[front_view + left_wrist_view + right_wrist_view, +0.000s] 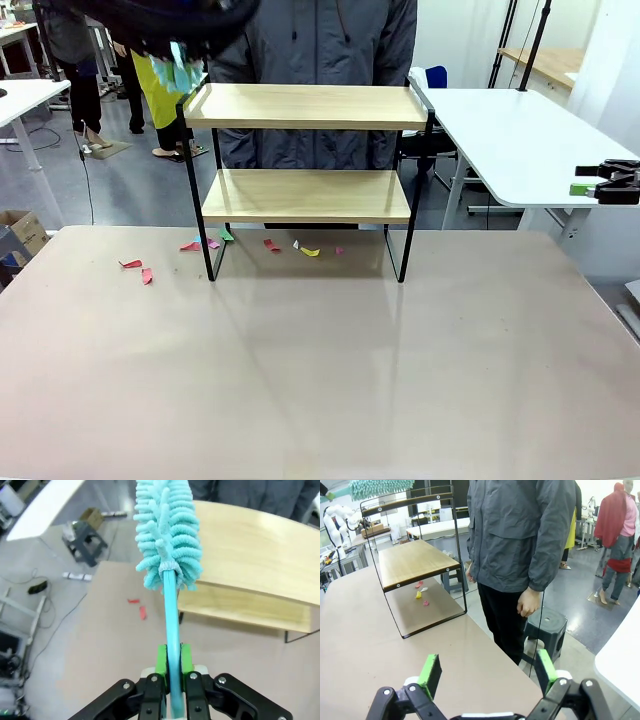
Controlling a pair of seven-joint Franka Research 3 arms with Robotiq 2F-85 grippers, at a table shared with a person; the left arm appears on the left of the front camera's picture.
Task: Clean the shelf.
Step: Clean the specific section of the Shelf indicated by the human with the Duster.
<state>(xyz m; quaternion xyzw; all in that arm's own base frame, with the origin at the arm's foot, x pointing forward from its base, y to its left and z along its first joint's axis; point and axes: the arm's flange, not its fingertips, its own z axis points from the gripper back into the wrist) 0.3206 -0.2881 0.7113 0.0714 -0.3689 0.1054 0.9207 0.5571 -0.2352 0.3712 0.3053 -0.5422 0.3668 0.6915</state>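
- Your left end effector [173, 661] is clamped shut on the thin, smooth turquoise plastic handle of a duster [167, 535]. The green pads pinch the handle low down, so the soft head stands far ahead of the fingers and can reach without the arm crowding the rack.
- The duster's head is a plump brush of fuzzy turquoise chenille strands, a material that should trap dust and push light litter.
- The small two-tier shelf [250, 555] lies ahead of this end effector and to its right. It has two pale, smooth wooden boards in a thin black metal frame with raised side rails.
- The duster head hangs over the near end of the top board. You cannot tell whether it touches the wood.
- Both boards look bare, so the sweeping seems well along.
- Small torn paper scraps [300, 247] in red, pink, yellow and green lie on the matte beige worktop [320, 380], under and beside the shelf's legs.
- Your right end effector [488, 672] stands wide open and holds nothing. The shelf is well ahead of it and to its left.
- A person in a grey jacket [310, 40] stands just behind the shelf, hands down.
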